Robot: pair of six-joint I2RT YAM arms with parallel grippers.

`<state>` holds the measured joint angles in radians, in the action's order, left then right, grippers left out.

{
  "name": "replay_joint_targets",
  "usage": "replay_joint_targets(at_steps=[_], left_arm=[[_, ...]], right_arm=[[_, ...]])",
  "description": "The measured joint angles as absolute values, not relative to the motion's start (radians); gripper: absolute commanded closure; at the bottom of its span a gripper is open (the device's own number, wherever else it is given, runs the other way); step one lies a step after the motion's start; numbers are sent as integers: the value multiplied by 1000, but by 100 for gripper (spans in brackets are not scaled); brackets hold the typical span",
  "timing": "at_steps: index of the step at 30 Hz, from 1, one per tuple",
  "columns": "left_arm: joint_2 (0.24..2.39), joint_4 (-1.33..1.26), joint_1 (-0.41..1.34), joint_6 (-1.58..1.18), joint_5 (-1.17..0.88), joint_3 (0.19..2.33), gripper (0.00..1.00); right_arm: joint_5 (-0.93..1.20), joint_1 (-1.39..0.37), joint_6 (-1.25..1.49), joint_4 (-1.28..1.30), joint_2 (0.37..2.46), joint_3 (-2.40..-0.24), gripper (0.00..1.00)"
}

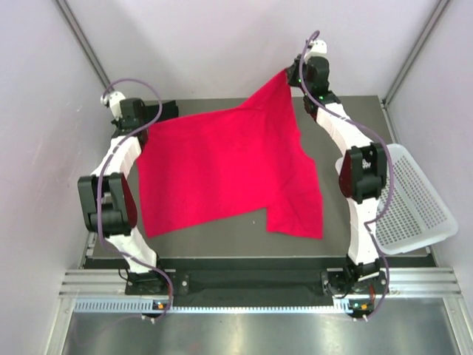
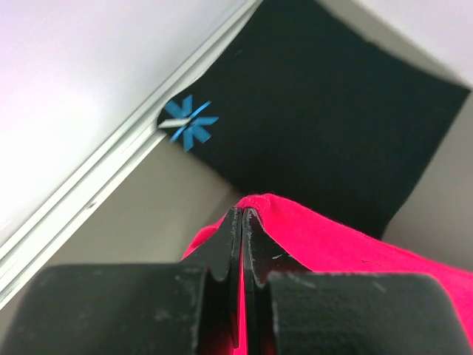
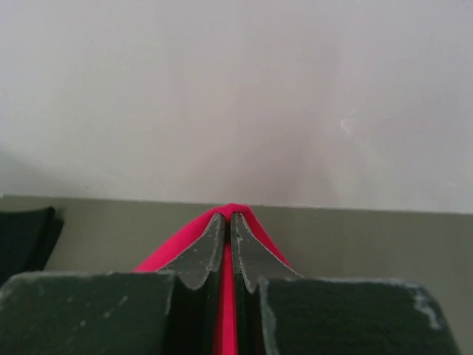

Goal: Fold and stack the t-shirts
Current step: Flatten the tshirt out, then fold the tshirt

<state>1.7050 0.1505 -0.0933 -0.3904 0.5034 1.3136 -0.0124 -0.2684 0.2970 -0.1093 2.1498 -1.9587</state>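
Observation:
The red-pink t-shirt (image 1: 229, 166) is held up and spread between both arms over the table. My left gripper (image 2: 244, 214) is shut on its left corner, with red cloth (image 2: 332, 244) draped over the fingertips. My right gripper (image 3: 228, 216) is shut on the raised far-right corner, where the same red-pink t-shirt (image 3: 174, 248) folds over the tips. The shirt's lower right part hangs down to the table (image 1: 295, 211). A black t-shirt (image 2: 325, 111) with a light-blue starburst mark (image 2: 191, 122) lies flat on the table beneath the left gripper, by the wall; it shows behind the red shirt's edge in the top view.
A white perforated basket (image 1: 417, 203) sits at the table's right edge beside the right arm. Walls close in on the left, back and right. A metal rail (image 2: 103, 177) runs along the wall by the black shirt.

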Motion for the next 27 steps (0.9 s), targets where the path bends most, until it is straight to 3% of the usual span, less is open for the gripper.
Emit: replay_joint_targets(at_steps=[5, 13, 19, 27], left_arm=[[1803, 136, -94, -391, 471, 1435, 100], [1809, 133, -91, -392, 457, 1455, 100], [1807, 171, -91, -390, 457, 1427, 100], [1804, 322, -91, -385, 459, 1424, 100]], right_arm=[[2, -248, 316, -86, 2255, -2133, 100], [37, -243, 319, -86, 2257, -2133, 100], [56, -230, 335, -30, 2228, -2062, 100], [85, -200, 387, 85, 2017, -1799, 100]])
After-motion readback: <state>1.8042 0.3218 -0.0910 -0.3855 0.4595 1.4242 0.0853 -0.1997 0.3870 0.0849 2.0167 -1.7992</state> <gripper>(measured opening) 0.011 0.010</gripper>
